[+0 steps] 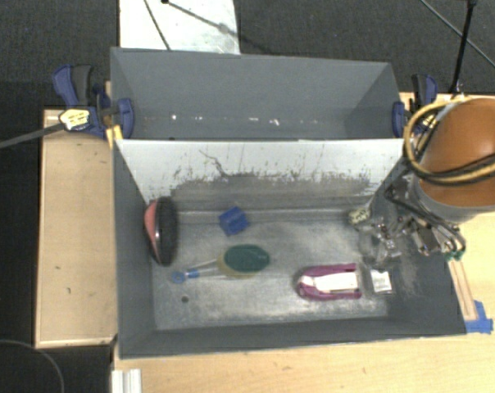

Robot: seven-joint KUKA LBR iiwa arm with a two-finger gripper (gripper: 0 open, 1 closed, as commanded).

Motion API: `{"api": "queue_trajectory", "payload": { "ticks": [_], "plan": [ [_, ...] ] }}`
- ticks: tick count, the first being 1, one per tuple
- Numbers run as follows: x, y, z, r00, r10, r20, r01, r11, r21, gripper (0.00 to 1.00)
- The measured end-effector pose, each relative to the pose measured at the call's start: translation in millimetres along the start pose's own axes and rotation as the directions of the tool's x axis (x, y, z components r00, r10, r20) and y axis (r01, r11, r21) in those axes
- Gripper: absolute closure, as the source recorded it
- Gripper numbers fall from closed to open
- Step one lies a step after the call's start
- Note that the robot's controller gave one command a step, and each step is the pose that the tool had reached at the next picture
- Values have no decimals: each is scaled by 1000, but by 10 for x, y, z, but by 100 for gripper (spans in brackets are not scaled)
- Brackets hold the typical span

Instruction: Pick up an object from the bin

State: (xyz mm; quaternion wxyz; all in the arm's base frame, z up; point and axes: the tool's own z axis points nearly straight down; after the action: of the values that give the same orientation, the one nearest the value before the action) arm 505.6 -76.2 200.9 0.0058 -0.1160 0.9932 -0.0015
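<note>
One purple-and-white object (329, 284) lies at the right of the bin (256, 166). The hand (384, 252) hangs beside it; open or closed, I cannot tell.

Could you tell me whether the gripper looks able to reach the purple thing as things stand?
Probably yes: the purple thing lies uncovered on the bin floor near the gripper; only a small white piece lies beside it.

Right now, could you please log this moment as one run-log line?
gripper: over bin right end | nearest: small white piece, purple-and-white object | left: green brush, blue block
</note>
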Motion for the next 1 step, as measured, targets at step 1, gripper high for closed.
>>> {"api": "queue_trajectory", "payload": {
  "ticks": [1],
  "plan": [
    [-537,-739,550,915,-404,-6,404,915,-6,100]
  ]
}}
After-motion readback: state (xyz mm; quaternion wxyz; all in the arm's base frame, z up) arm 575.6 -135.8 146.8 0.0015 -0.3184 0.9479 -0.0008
